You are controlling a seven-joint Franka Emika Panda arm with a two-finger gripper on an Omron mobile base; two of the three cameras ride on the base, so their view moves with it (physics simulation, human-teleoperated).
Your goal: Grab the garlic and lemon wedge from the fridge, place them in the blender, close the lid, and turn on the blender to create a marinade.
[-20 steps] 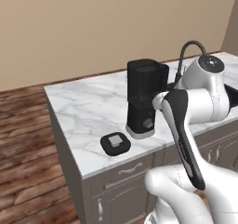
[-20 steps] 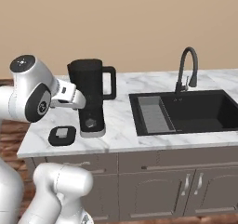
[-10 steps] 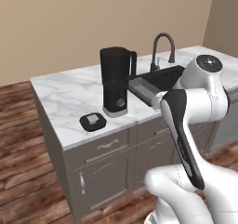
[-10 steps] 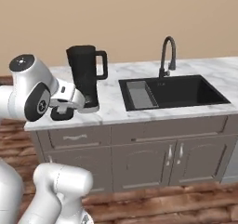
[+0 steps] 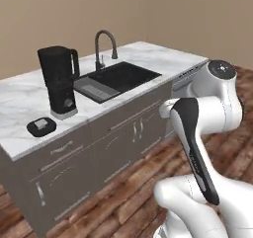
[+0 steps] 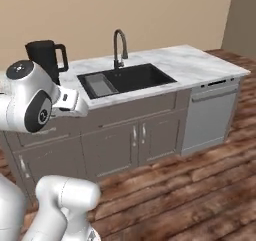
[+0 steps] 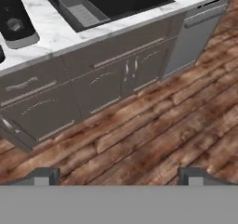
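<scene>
Nearest to us, in the hand view, our gripper hangs over the wooden plank floor with its two dark tips far apart, open and holding nothing. Beyond the floor we see the grey cabinet fronts with slim bar handles and a paler dishwasher panel, angled so that the drawers show from above. The left base view gives us what the hand view cuts off: the whole blender, a tall black boxy jar with a side handle standing on the white marbled counter, and the lid, a flat black cap with a grey centre, lying just in front of it, apart. The right base view shows the dark sink and curved faucet against a plain tan wall.
</scene>
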